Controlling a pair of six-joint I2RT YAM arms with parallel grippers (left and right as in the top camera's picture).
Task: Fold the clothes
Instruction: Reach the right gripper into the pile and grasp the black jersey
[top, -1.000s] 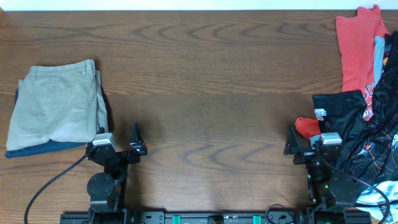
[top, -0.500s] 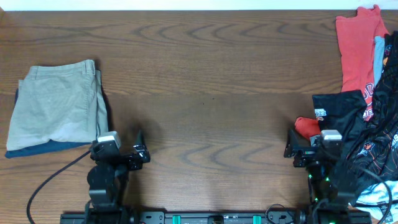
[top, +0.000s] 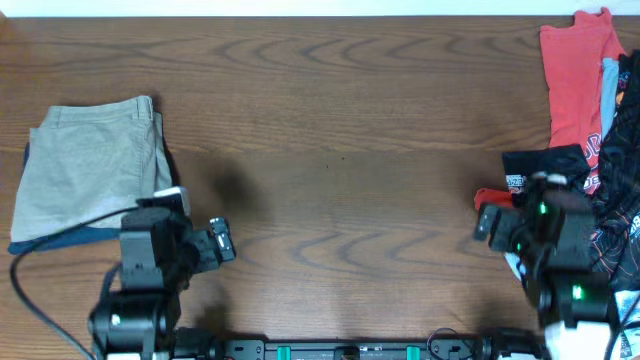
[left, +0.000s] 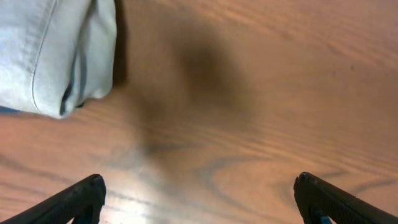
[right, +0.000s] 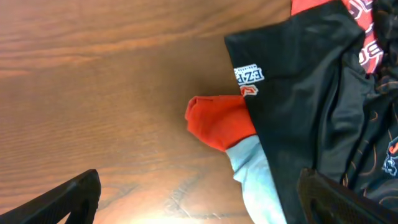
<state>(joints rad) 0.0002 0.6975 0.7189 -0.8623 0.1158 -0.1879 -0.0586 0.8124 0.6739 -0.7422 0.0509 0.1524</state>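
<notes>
Two tools appear, one per arm, and you see both with fingers spread wide apart and nothing between them. The left tool (top: 218, 243) hovers over bare wood near the front edge of the surface (top: 340, 120). Its wrist view shows the left tool (left: 199, 200) with one dark fingertip at each lower corner. The folded tan trousers (top: 90, 175) lie just to its left. They rest on a dark blue garment (top: 45, 240), and their rounded corner (left: 68, 56) fills the upper left of the left wrist view.

The right tool (top: 488, 222) hovers at the right side of the surface, beside the heap of clothes. The right wrist view shows the right tool (right: 199, 198) open above the wood. The black jersey (top: 560, 162) lies crumpled at the right edge, with one flap bearing a white-and-orange logo spread toward the centre. In the right wrist view the jersey (right: 311, 93) overlaps a red cloth (right: 217, 121) and a pale blue cloth (right: 255, 168). Neither tool touches the jersey. A red shirt (top: 575, 75) lies behind the heap at the far right corner.
</notes>
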